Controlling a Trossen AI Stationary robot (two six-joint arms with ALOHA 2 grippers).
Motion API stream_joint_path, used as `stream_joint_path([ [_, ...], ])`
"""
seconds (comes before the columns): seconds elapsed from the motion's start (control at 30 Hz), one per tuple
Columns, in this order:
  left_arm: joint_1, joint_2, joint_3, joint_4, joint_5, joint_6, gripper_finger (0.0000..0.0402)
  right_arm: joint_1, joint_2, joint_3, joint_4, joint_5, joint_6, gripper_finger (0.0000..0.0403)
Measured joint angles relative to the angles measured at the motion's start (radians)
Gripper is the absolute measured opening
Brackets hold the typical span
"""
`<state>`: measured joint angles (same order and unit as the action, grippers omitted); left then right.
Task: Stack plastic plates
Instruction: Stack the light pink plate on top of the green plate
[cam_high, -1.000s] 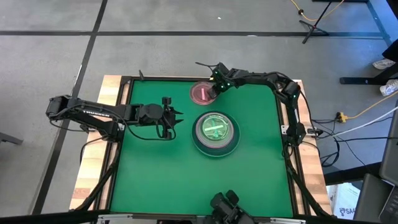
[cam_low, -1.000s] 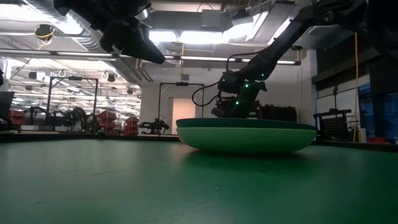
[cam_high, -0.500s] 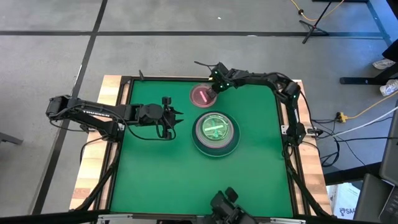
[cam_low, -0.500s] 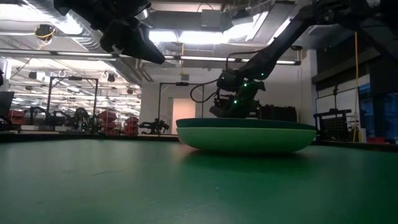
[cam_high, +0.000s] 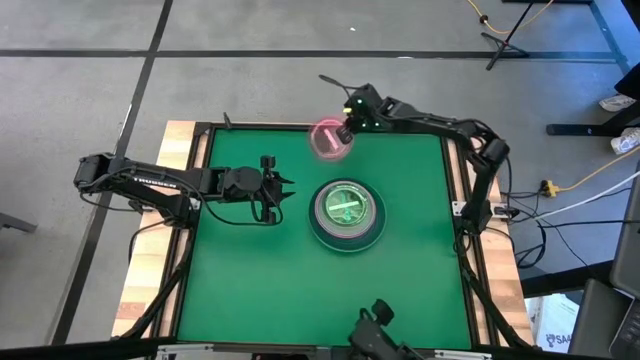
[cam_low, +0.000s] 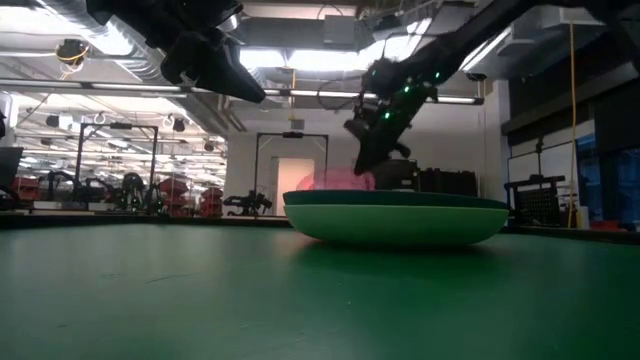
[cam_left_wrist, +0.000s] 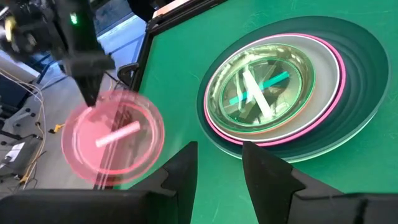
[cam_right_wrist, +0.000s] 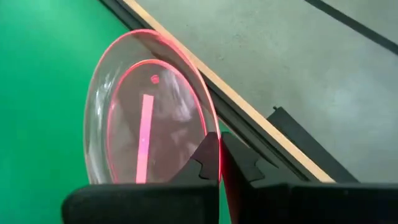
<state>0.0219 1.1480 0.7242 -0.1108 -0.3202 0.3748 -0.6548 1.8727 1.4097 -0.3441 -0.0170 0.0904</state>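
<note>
A stack of plates sits mid-table: a dark green plate at the bottom, a pink rim above it, a small translucent green plate with bar marks on top. My right gripper is near the far edge, shut on a small translucent pink plate with a pink bar; it is lifted off the table. My left gripper hovers left of the stack, open and holding nothing. My right gripper pinches the pink plate's rim between its two fingers, one finger on each face of the plate. The fingers come from the table's right side, slanting down. The plate is lifted clear above the far edge and tilted steeply, hanging off the fingers toward the left.
A wooden frame with a dark rail borders the green table. Green surface lies bare around the stack on the near, left and right sides. A camera mount sits at the near edge. Grey floor and cables lie beyond the table.
My right gripper has risen from the table near the far edge, carrying the pink plate with it. The plate, flat on the surface a second ago, now hangs tilted in the air, lifted clear. The left arm and the stack have kept still.
</note>
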Motion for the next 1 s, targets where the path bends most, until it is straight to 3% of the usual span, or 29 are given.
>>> stream_joint_path([
  [0.4, 0.0, 0.0, 0.0, 0.0, 0.0, 0.001, 0.0121, 0.034, -0.199, 0.0, -0.286, -0.077, -0.114, 0.0001],
  [0.67, 0.0, 0.0, 0.0, 0.0, 0.0, 0.0, 0.0121, 0.131, -0.228, -0.002, -0.459, -0.185, -0.157, 0.0001],
  [0.83, 0.0, 0.0, 0.0, 0.0, 0.0, 0.0, 0.0121, 0.207, -0.228, -0.081, -0.449, -0.186, -0.167, 0.0001],
  [1.0, 0.0, 0.0, 0.0, 0.0, 0.0, 0.0, 0.0121, 0.265, -0.228, -0.187, -0.331, -0.186, -0.15, 0.0001],
])
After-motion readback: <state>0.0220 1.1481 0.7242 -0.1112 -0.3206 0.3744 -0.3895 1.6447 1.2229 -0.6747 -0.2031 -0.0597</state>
